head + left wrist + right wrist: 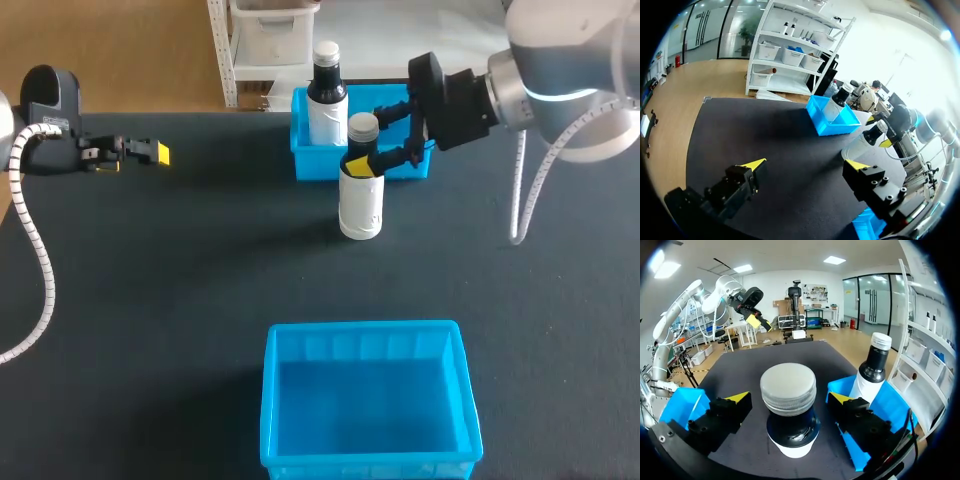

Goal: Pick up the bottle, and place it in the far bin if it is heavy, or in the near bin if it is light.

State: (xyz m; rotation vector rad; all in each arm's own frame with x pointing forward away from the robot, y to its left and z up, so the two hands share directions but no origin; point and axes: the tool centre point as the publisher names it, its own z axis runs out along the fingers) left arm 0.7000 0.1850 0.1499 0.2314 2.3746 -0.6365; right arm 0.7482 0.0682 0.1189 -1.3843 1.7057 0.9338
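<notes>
The right gripper (790,399) has its jaws spread on either side of the bottle (360,205), level with the dark shoulder under the cap. A gap shows at each yellow tip, so nothing is held yet. To grasp well, I would close evenly just below the cap, keeping the fingers level so the bottle does not tip, then lift straight up to judge its weight. The bottle stands upright just in front of the far bin (312,160), with a white body, dark shoulder and grey ribbed cap. A similar second bottle (326,100) stands inside that bin. The left gripper (806,165), jaws apart and holding nothing, hangs well to the bin's left.
</notes>
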